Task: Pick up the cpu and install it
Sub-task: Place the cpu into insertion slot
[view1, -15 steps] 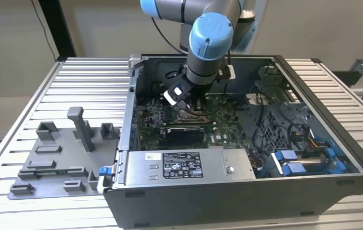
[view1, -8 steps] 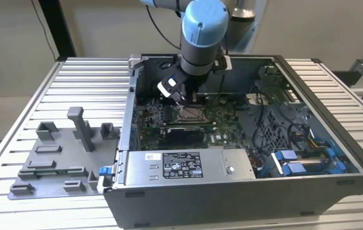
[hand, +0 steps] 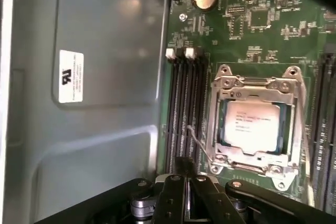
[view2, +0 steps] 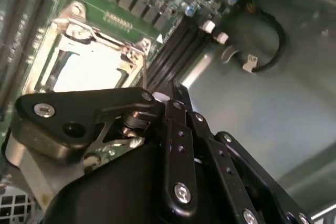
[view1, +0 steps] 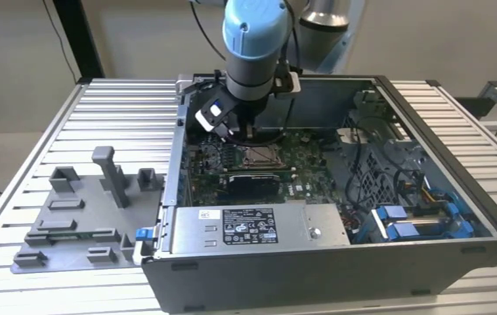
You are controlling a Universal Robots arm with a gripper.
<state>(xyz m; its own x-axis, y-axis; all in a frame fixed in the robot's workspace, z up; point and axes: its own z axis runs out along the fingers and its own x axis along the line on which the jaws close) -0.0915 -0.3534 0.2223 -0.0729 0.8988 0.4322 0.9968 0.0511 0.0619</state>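
Observation:
The cpu (hand: pixel 255 128), a small square chip with a pale silver top, lies flat inside the metal socket frame (hand: pixel 257 81) on the green motherboard (hand: pixel 252 19). In the exterior view the cpu (view1: pixel 260 155) sits in the left, back part of the open computer case (view1: pixel 336 269). My gripper (view1: pixel 246 136) hangs just above the board, behind the socket. In both wrist views its black fingers meet with nothing between them. The gripper (hand: pixel 184 165) is over the memory slots (hand: pixel 184 98) beside the socket. In the second wrist view the gripper (view2: pixel 174 91) is beside the bright cpu (view2: pixel 86 72).
A silver power supply (view1: pixel 257 226) fills the case's front. Blue drive brackets (view1: pixel 415 220) and loose cables (view1: pixel 388 177) lie at the exterior view's right. Grey plastic fixture blocks (view1: pixel 82 210) stand on the slatted table (view1: pixel 20 170) to the left of the case.

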